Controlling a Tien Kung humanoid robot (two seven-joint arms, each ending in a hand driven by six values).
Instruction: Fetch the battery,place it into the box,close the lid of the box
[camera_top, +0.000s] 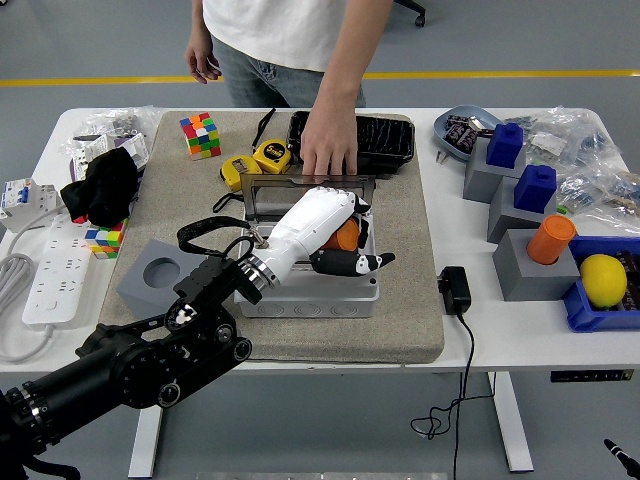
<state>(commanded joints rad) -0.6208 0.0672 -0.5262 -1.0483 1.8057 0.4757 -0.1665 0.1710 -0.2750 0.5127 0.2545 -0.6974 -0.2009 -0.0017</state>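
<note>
An orange battery (346, 236) sits in my left hand (352, 250), over the inside of the open grey box (310, 297) in the middle of the mat. My left hand is white with black fingertips (372, 262), and its fingers curl around the battery. The box's lid (262, 188) stands upright at the back. A person's hand (328, 150) rests on the lid's top edge and holds it up. The lower part of the battery is hidden by my fingers.
Two yellow tape measures (258, 160) and a black tray (380, 140) lie behind the box. A grey block with a hole (155, 278) stands to its left and a black charger (454, 290) with its cable to its right. Grey stands with blue and orange caps (530, 240) fill the right side.
</note>
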